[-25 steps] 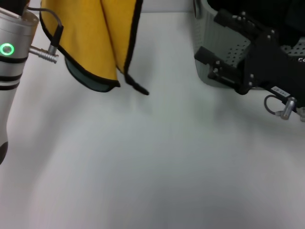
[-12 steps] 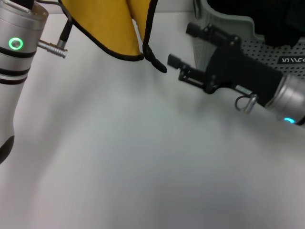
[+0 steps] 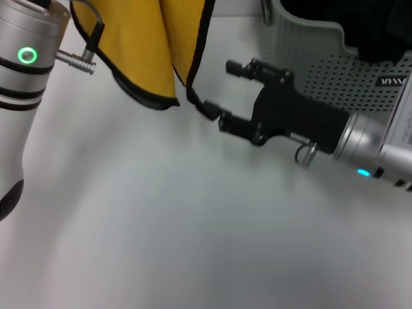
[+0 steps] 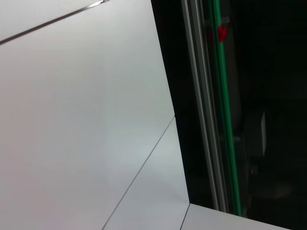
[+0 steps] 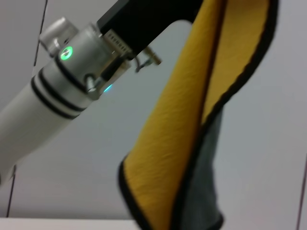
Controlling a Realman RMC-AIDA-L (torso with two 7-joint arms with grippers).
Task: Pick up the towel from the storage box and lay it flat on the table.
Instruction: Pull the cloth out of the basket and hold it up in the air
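White tabletop lies bare below. I am dangling the towel from my left tool, grip unseen; my right tool, fingers apart, is reaching toward its lower hanging corner, just beside it.

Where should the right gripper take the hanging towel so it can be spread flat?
Probably the black-trimmed lower corner of the towel, approached sideways from the storage box side: it dangles free just ahead of the open right gripper, so pulling away from the left arm's hold should unfold it.
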